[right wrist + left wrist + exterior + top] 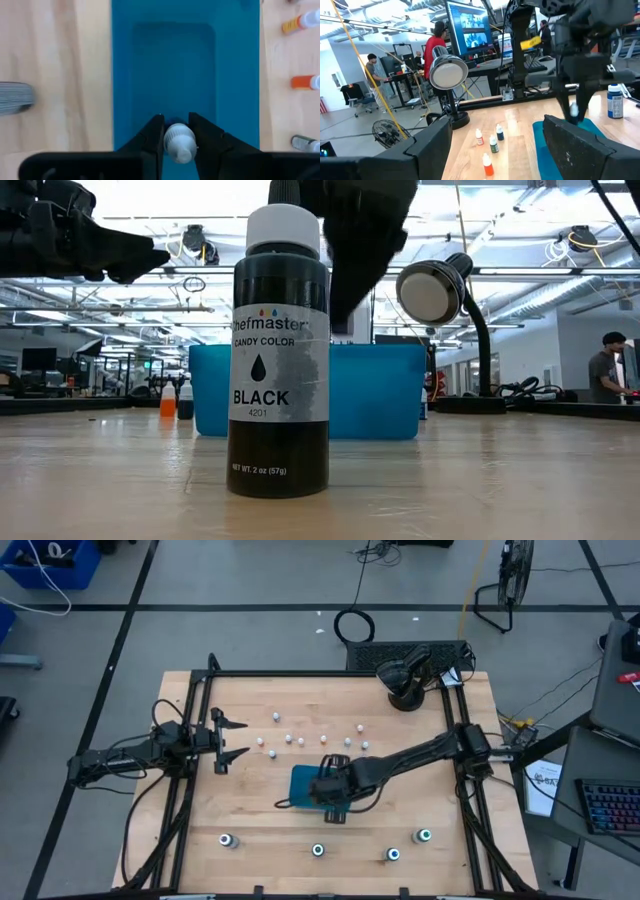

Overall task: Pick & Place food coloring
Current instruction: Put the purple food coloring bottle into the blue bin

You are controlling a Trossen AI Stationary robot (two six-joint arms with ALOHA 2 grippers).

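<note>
Right gripper poised directly above the teal tray, jaws nearly closed and pinching a small white-capped food coloring bottle between them, cap toward the wrist camera, a bit of blue showing at the bottle's far end. Below and ahead of those jaws, only the tray's bare blue floor. Off to one side of the jaws, on the wooden table, three more tiny bottles standing upright: a yellow one, an orange one, a dark one.

From overhead, right gripper reaching in over the tray at mid-table. Left gripper held well apart from the tray at the table's left side, fingers spread wide with nothing between them. Ahead of the left jaws, a loose scatter of small white-capped bottles stretching across the table, beyond the tray. Nearer the front edge, well clear of both sets of jaws, four larger dark bottles with white-rimmed tops spaced in a rough row.

At table level, one big black Chefmaster candy color bottle standing upright close to the camera, the tray behind it, right arm coming down from above. In the left wrist view, a few small upright bottles ahead of the open fingers, beside a round desk lamp
</note>
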